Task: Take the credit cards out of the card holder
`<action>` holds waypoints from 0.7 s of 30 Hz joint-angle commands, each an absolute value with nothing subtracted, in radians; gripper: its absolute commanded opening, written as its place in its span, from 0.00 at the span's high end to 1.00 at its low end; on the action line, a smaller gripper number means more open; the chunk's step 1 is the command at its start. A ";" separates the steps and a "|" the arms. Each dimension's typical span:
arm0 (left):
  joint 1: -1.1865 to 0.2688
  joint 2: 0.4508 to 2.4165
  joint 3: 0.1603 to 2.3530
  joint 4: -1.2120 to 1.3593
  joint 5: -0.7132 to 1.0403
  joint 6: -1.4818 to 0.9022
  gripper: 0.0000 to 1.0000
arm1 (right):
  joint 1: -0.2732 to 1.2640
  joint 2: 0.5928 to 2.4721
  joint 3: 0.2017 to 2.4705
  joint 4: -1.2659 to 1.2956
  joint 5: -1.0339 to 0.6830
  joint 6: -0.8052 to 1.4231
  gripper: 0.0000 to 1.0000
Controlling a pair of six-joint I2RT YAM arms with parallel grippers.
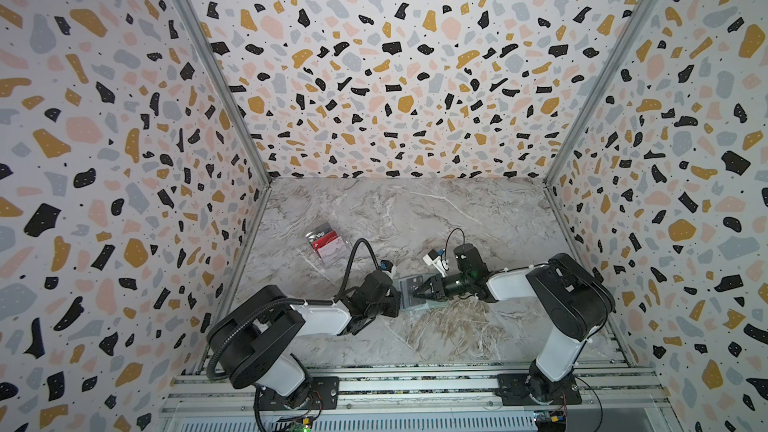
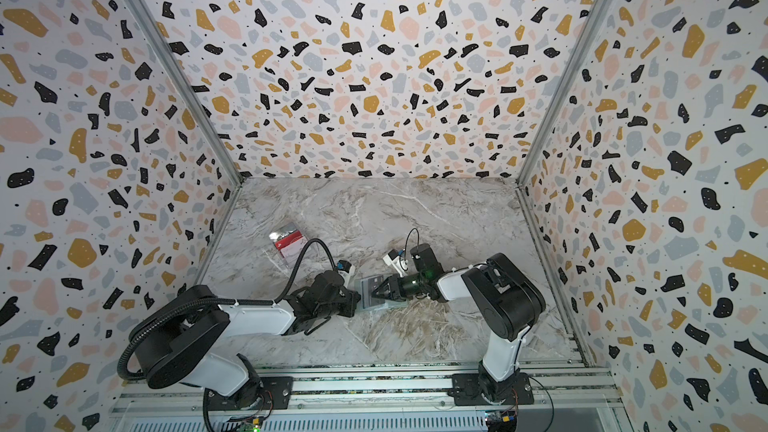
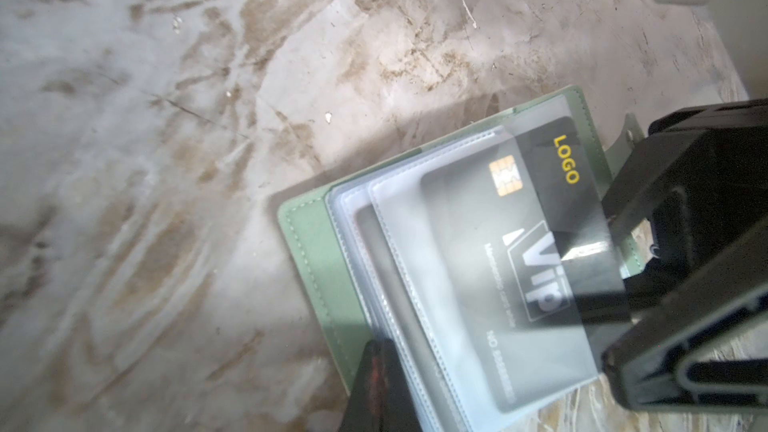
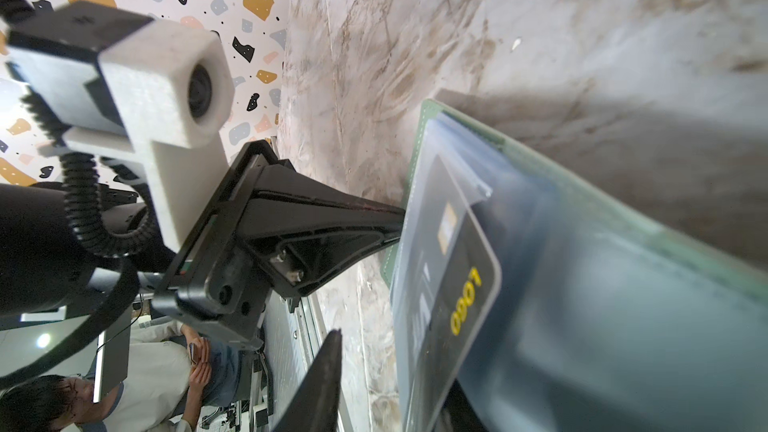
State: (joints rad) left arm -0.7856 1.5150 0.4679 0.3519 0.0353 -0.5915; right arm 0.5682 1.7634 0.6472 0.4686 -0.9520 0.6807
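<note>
Left wrist view: the card holder (image 3: 316,268) lies open on the desk (image 3: 166,160) with its clear sleeves fanned, right between the two tools.
Dark grey card (image 3: 498,284): it sits in the top sleeve, its "LOGO" corner poking out on the right tool's side, the natural end to pull from.
Left tool (image 4: 390,218): fingers pressed together, tip touching the holder's edge nearest it. I judge it is there to pin the booklet so a pull won't drag it along. Whether it nips the cover I can't tell.
Right tool (image 1: 415,289): fingers sit either side of the sleeve's open end with a narrow gap. Whether they bite the card yet, I cannot tell.
Lower sleeve: a dark shape shows inside, too unclear to name.
Clear box (image 1: 328,249): well beyond the left tool, with printed cards at it, clear of the work.
</note>
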 commanded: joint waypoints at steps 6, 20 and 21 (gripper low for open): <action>-0.779 1.523 0.442 0.300 0.000 -0.598 1.00 | 0.545 1.694 0.621 0.472 -0.948 0.672 0.73; -0.779 1.505 0.442 0.287 -0.008 -0.601 1.00 | 0.523 1.666 0.601 0.464 -0.934 0.664 0.80; -0.779 1.503 0.442 0.287 -0.009 -0.603 1.00 | 0.522 1.666 0.601 0.459 -0.930 0.661 0.81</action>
State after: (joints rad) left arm -0.7856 1.5085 0.4664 0.3454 0.0269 -0.5964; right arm 0.5289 1.7077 0.6029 0.4641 -0.9337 0.6765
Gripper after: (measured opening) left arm 0.046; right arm 0.190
